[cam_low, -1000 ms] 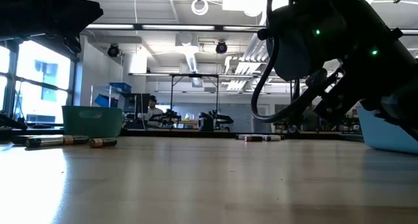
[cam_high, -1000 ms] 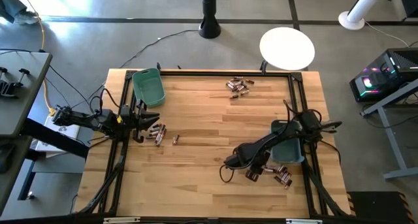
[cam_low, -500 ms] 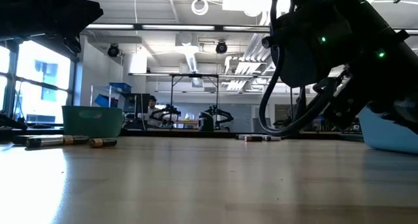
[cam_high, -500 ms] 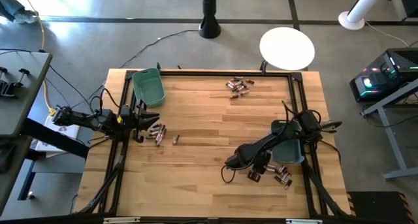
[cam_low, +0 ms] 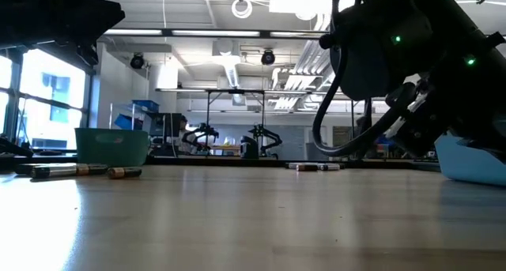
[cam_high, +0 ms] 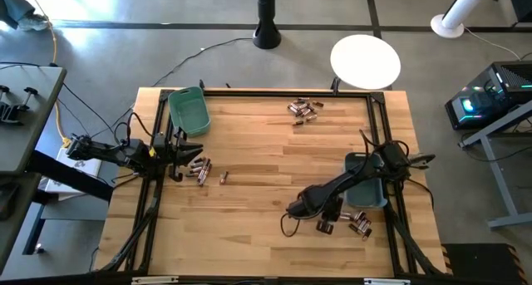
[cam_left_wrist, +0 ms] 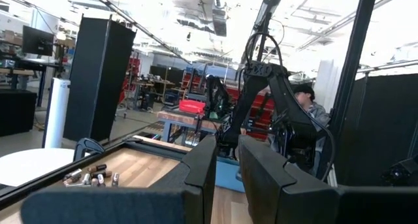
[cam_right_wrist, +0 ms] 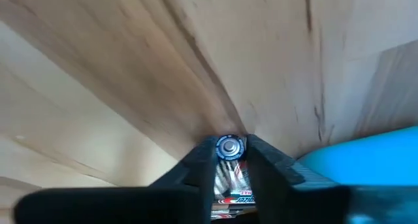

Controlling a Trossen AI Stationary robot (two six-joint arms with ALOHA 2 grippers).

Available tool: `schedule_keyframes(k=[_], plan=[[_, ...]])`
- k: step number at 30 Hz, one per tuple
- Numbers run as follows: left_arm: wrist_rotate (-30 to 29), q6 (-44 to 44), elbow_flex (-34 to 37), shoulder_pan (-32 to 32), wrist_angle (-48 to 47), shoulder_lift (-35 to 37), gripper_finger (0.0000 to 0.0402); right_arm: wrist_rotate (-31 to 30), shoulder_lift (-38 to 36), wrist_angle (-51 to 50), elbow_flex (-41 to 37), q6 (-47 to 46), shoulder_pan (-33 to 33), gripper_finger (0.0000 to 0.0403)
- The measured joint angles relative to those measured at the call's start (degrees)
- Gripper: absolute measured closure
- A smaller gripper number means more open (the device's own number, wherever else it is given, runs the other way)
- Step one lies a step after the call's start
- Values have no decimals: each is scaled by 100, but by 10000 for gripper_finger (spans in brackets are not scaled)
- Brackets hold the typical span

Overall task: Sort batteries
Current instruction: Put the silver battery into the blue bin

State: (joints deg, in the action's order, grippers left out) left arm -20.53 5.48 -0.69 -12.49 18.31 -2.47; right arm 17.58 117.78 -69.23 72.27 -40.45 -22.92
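While clamped on one battery (cam_right_wrist: 228, 185), lift the right end effector (cam_high: 326, 220) straight off the bench (cam_high: 266, 152) at 5 o'clock. Avoid dragging through the loose batteries (cam_high: 359, 227) just beside it. Judged next: swing toward the blue-grey bin (cam_high: 366, 189) at 4 o'clock, if that cell belongs there. Release low over the bin's floor, so that nothing bounces out. Hold the grip square; a round cell could roll between the fingers.

Only in the right wrist view: battery end-on, pinched between both dark fingers, with wood grain and a blue bin edge close behind. From above, merely a dark arm hiding the grasp, yet all else laid out: a heap (cam_high: 303, 109) at 12 o'clock, another (cam_high: 199, 170) at 9 o'clock beside the waiting left end effector (cam_high: 184, 152), and the green bin (cam_high: 189, 110) at 10 o'clock. Left end effector: barely open.
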Motion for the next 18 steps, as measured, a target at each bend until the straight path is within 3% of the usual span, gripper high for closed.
schedule_keyframes(k=[4,11,18], plan=[[0,2,0,1,-1,1,344,17,-5,-9,4,0,2,384],[0,31,0,1,-2,1,344,-54,4,-34,91,85,-2,385],[0,37,0,2,-2,1,344,-1245,4,38,1038,165,-3,387]])
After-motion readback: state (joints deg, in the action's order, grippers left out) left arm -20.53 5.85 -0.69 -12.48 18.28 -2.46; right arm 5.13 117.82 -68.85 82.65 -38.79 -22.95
